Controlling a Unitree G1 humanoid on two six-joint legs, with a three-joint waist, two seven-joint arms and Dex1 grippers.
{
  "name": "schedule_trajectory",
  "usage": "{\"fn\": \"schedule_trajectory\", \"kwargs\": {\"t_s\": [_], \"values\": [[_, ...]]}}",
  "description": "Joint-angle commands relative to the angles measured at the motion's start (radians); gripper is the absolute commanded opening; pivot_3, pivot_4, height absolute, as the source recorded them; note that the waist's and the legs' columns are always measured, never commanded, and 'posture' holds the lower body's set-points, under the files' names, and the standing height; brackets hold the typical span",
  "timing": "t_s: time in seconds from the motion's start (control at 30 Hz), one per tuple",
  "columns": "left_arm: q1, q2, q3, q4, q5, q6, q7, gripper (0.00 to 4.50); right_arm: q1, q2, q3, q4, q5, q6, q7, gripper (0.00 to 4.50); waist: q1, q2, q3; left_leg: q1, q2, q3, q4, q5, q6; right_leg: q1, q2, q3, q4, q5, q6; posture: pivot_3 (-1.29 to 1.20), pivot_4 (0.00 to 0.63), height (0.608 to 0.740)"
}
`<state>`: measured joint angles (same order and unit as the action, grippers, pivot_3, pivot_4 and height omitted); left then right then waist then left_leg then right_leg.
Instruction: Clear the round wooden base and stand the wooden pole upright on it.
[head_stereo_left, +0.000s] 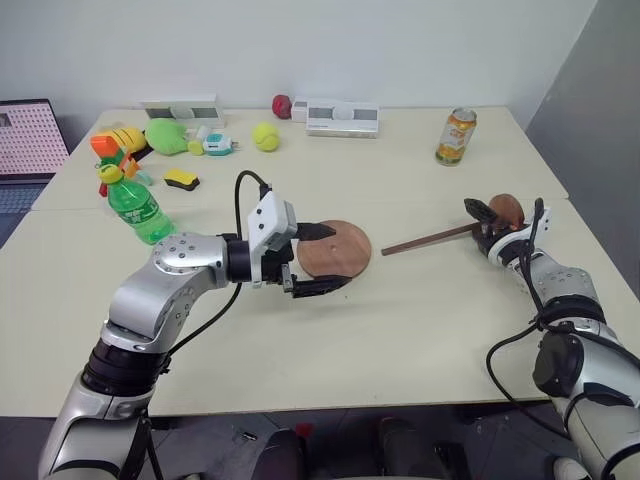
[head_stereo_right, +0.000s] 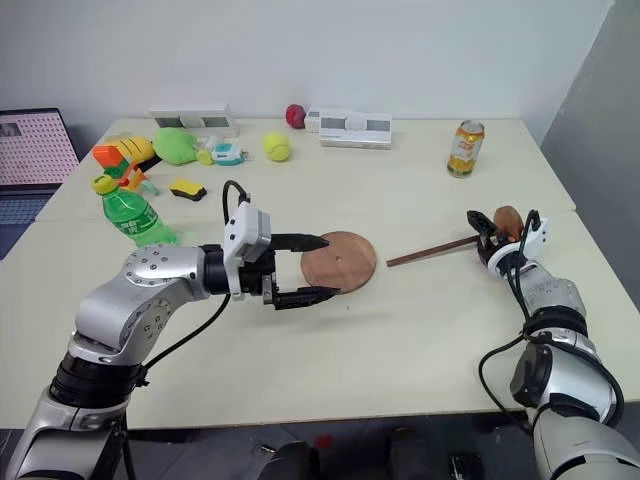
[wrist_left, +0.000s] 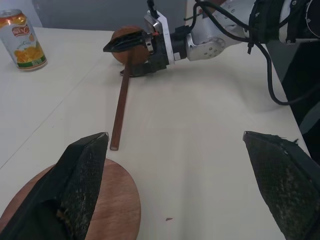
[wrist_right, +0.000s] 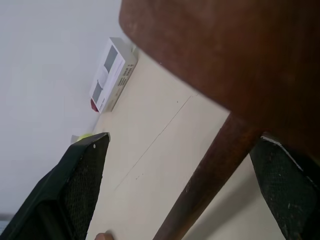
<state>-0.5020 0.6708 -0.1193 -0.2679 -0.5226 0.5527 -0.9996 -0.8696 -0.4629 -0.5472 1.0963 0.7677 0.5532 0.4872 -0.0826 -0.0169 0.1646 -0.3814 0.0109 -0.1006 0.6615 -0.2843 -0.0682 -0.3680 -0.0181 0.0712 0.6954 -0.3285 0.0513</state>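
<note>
Presently the left gripper (head_stereo_left: 322, 258) is holding its jaws wide, one finger above and one finger at the near edge of the flat reddish-brown round wooden base (head_stereo_left: 336, 248), which is lying mid-table; whether either finger is touching the disc cannot be told. The right gripper (head_stereo_left: 486, 222) is straddling, jaws apart, the disc end of the thin dark-brown wooden pole (head_stereo_left: 430, 239); a closed grip is not evident. The pole is lying flat on the cream table (head_stereo_left: 400, 330), its free end pointing toward the base, just apart from it. Further back, an orange drink can (head_stereo_left: 455, 137), a green plastic bottle (head_stereo_left: 135, 208) and a yellow ball (head_stereo_left: 265, 136) are standing well clear.
</note>
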Motion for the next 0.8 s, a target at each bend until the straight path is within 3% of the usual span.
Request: {"fn": "schedule_trajectory", "kwargs": {"t_s": [0.03,0.2,0.4,0.57,0.7,0.8], "values": [[0.014,0.002,0.028,-0.046,0.003,-0.018,0.008,4.5,0.004,-0.021,-0.011,0.064,-0.04,-0.02,0.01,3.47,0.0,0.0,0.0,0.0,0.0,0.0,0.0,0.0,0.0,0.0,0.0,0.0,0.0,0.0,0.0,0.0,0.15,0.74],[0.022,0.002,0.033,-0.049,0.006,-0.022,0.014,4.5,0.0,-0.031,-0.018,0.087,-0.068,-0.025,0.03,2.02,0.001,0.0,0.0,-0.001,0.0,-0.001,-0.001,0.0,0.0,-0.001,0.0,-0.001,-0.002,0.0,0.0,0.0,0.15,0.74],[0.017,-0.003,0.034,-0.037,0.013,-0.032,0.009,4.5,-0.004,-0.036,-0.03,0.081,-0.072,-0.018,0.043,0.76,0.002,-0.001,-0.001,-0.001,0.0,-0.002,-0.001,0.0,0.0,0.001,0.0,-0.002,-0.003,0.0,0.0,0.0,0.15,0.74],[0.053,0.013,0.086,-0.059,-0.015,-0.014,0.025,4.5,-0.025,-0.038,-0.031,-0.112,-0.03,0.098,0.078,0.56,0.001,0.002,0.001,-0.001,-0.001,-0.002,-0.001,0.0,0.0,0.001,-0.001,-0.001,-0.003,0.0,0.0,0.0,0.15,0.74],[0.156,-0.006,0.199,-0.123,-0.065,0.004,0.101,4.5,0.033,0.012,0.053,-0.572,0.023,0.251,0.041,0.34,-0.002,0.007,0.004,-0.005,0.001,0.0,-0.002,0.0,0.0,-0.005,-0.001,0.0,-0.001,0.0,0.0,0.0,0.15,0.74],[0.362,-0.061,0.267,-0.245,-0.049,-0.055,0.185,4.5,0.007,0.091,0.119,-0.9,0.071,0.321,-0.089,0.34,-0.008,0.009,0.004,-0.008,0.002,-0.004,-0.002,0.0,0.0,-0.008,-0.001,-0.001,0.0,0.0,0.0,0.0,0.15,0.74]]}}
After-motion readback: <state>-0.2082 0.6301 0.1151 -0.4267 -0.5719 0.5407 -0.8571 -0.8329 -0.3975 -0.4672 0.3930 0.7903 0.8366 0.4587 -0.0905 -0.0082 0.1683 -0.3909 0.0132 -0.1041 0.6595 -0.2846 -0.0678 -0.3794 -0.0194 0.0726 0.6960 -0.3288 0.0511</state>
